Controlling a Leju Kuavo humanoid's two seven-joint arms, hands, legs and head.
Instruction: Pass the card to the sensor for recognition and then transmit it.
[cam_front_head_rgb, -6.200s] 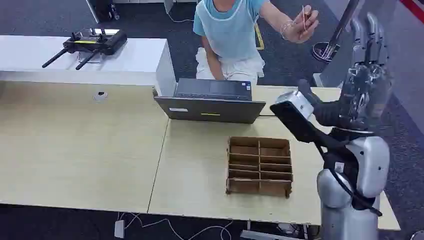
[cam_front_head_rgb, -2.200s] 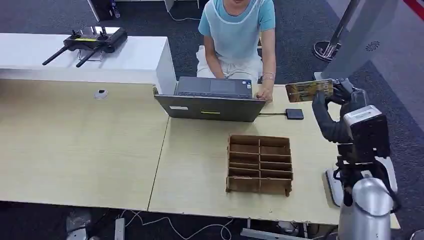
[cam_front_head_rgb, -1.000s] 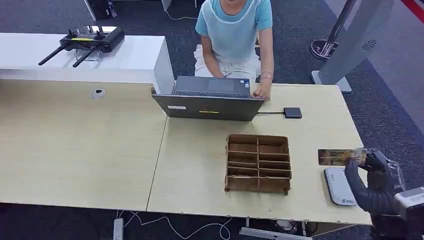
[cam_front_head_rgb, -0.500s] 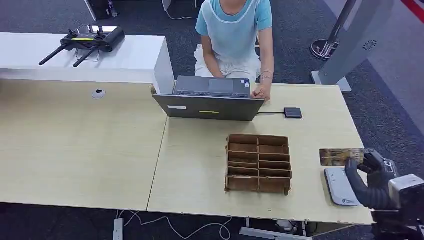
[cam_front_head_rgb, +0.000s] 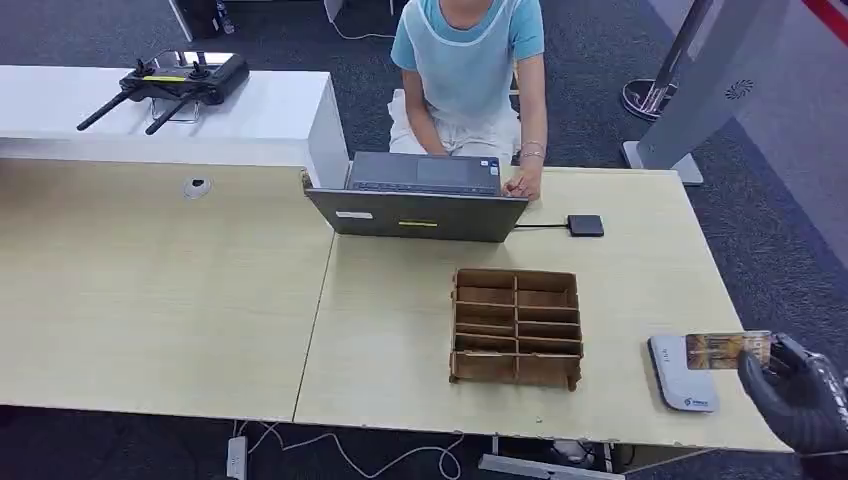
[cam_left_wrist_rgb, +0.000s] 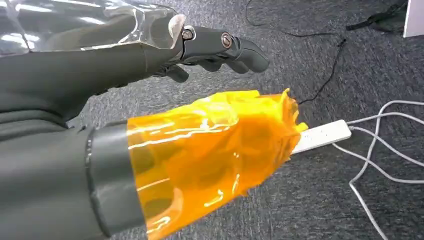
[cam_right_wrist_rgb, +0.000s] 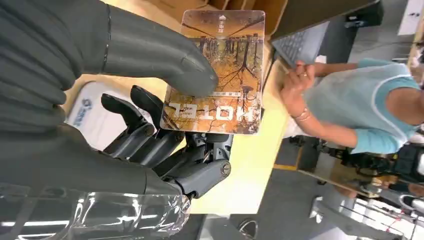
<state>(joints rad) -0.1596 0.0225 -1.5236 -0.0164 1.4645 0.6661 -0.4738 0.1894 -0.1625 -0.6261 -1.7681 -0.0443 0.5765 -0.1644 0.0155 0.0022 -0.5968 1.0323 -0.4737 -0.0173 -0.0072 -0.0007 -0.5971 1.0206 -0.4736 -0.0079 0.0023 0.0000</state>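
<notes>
My right hand (cam_front_head_rgb: 795, 392) holds a hotel card (cam_front_head_rgb: 727, 349) with an autumn-tree picture, over the near right corner of the table. The card hovers well above the grey-white sensor pad (cam_front_head_rgb: 680, 378) lying flat there. In the right wrist view the thumb (cam_right_wrist_rgb: 150, 55) presses the card (cam_right_wrist_rgb: 220, 70) against the dark fingers (cam_right_wrist_rgb: 165, 145), with the sensor pad (cam_right_wrist_rgb: 92, 112) beneath. My left hand (cam_left_wrist_rgb: 215, 47) hangs over the carpet, fingers extended and holding nothing, its thumb wrapped in orange film.
A brown cardboard divider box (cam_front_head_rgb: 517, 326) stands left of the sensor. A laptop (cam_front_head_rgb: 420, 198) sits at the table's far edge, with a person (cam_front_head_rgb: 470, 70) seated behind it, one hand at the keyboard. A small black device (cam_front_head_rgb: 585, 225) lies right of the laptop.
My right hand took the card from the person's raised hand, then carried it down and toward the table's near right corner. In the last half second it moved right and toward the near edge.
</notes>
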